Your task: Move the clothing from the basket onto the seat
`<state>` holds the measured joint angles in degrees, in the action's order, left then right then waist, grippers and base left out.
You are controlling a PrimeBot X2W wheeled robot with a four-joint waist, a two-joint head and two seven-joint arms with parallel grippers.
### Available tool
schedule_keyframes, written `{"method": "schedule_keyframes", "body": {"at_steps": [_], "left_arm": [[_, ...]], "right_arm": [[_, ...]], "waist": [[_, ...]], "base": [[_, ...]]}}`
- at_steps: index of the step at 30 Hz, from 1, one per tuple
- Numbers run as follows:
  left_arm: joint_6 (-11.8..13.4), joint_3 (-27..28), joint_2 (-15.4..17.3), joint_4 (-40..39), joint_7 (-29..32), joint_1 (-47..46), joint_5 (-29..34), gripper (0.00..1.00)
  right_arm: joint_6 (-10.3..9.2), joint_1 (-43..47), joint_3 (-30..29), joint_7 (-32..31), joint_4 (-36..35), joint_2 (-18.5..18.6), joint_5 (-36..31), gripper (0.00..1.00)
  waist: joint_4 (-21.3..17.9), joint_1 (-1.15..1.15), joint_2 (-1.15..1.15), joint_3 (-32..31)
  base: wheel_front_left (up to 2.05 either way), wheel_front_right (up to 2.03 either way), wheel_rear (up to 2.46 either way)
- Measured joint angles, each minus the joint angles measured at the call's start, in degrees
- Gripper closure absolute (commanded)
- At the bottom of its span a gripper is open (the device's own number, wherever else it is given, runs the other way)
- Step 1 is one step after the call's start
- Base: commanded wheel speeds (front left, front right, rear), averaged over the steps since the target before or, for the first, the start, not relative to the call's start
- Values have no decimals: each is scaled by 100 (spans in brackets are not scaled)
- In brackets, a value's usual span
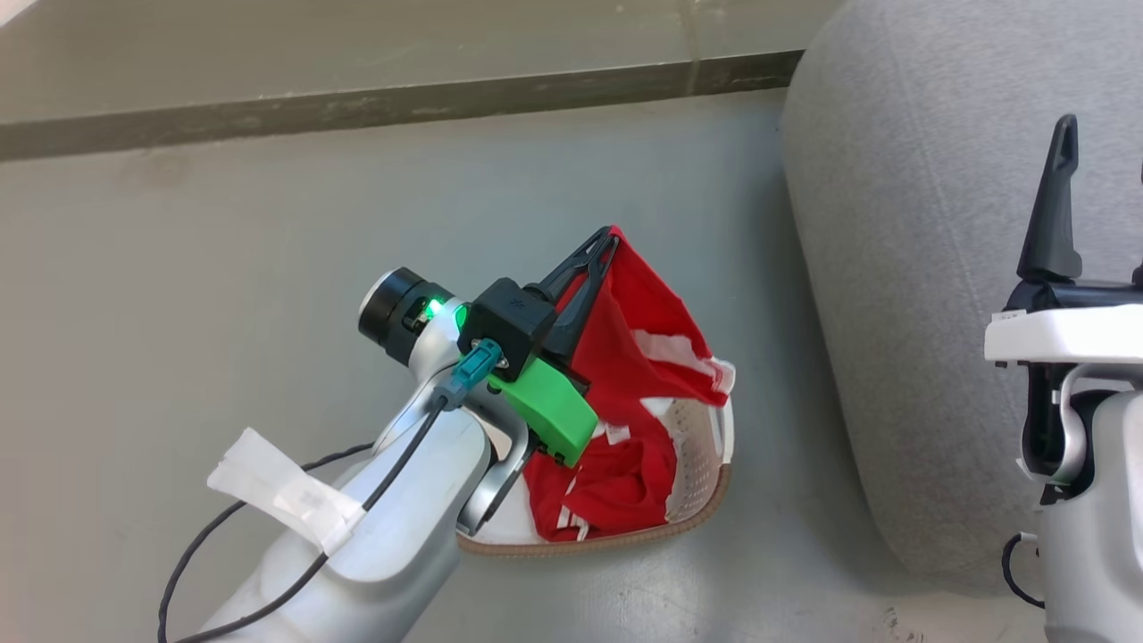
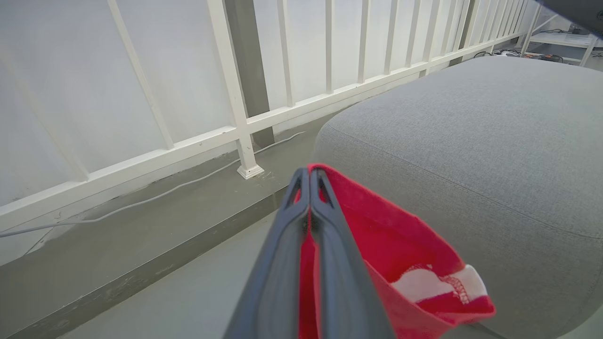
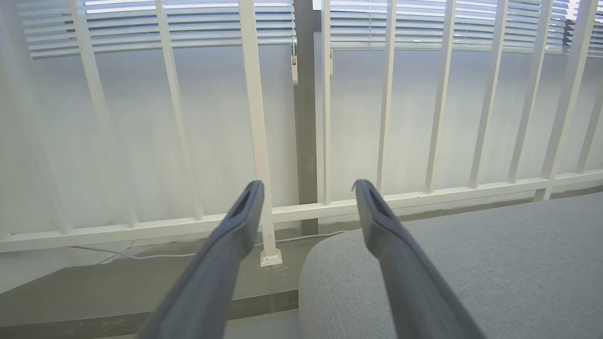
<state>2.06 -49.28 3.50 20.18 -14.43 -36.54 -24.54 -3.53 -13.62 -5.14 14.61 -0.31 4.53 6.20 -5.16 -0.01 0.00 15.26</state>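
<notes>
Pinching a fold of red cloth between two dark fingers pressed tight together, the left end effector (image 1: 606, 237) is raised above the basket with the garment hanging from its tips. That looks to me like a carry grip, high enough to let the fabric swing across to the sofa. Working down from the biggest thing, there is one seat (image 1: 902, 268), a broad grey cushion standing on the floor (image 1: 268, 268) near the basket on the robot's right. I see no red on the part of its top that shows, so I judge that nothing has been delivered yet. There is one basket (image 1: 625, 539), cream with a brown rim, sitting on the floor partly under the left forearm, close to the sofa so that the transfer is short. The clothing (image 1: 643, 330) comes next. The lifted part is red with white bands, and under it a crumpled red heap (image 1: 616, 482) lies in the basket. I count what looks like a single piece, though I cannot tell whether more is hidden in the heap. I also cannot tell whether the lifted hem hangs free of it. There are two end effectors in all. The right end effector (image 3: 308, 193) has its fingers spread wide with nothing between them and is poised over the edge of the seat, probably waiting its turn.
</notes>
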Motion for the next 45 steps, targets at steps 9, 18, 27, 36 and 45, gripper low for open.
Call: {"method": "schedule_keyframes", "body": {"at_steps": [9, 18, 27, 36, 45], "left_arm": [[105, 31, -11, 14, 0, 86, -8, 0], [157, 93, -3, -49, 0, 140, -7, 0], [253, 407, 109, -185, 0, 294, -51, 0], [359, 1051, 444, -209, 0, 623, -221, 0], [461, 1998, 842, -233, 0, 1346, -307, 0]], "right_arm": [[1, 127, -69, 0, -73, -3, 0, 0], [10, 131, -138, 0, -112, -5, -1, 0], [49, 292, -187, 0, -108, -13, -3, 0], [103, 497, -130, 0, -69, -51, -19, 0], [201, 1030, 99, 0, 52, -93, -66, 0]], "waist": [[-123, 0, 0, -134], [-106, 0, 0, -187], [-38, 0, 0, -355], [5, 0, 0, -590], [34, 0, 0, -888]], "base": [[0, 0, 0], [0, 0, 0], [0, 0, 0], [0, 0, 0], [0, 0, 0]]}}
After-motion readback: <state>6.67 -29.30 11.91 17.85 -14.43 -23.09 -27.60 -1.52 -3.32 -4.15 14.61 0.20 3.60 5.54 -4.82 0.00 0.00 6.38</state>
